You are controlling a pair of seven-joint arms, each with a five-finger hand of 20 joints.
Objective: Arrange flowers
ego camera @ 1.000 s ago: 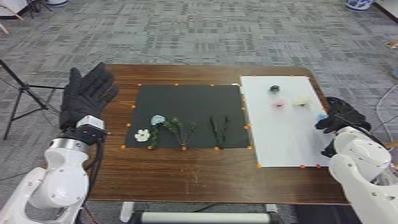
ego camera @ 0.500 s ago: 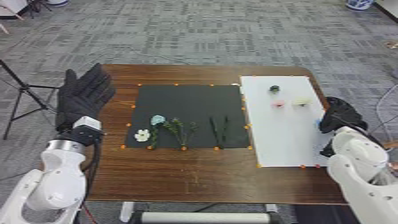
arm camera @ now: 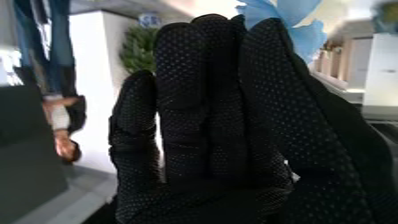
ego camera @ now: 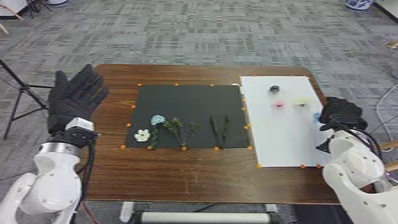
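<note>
Hiding part of 1 blue flower (arm camera: 308, 39) is the right hand (ego camera: 343, 113).

No legible text, label, number or sign is available to me in either camera feed, head or right wrist.

grey patterned carpet (ego camera: 204, 35) | black tripod (ego camera: 25, 87) | blue-white pot (ego camera: 359, 4)
</note>
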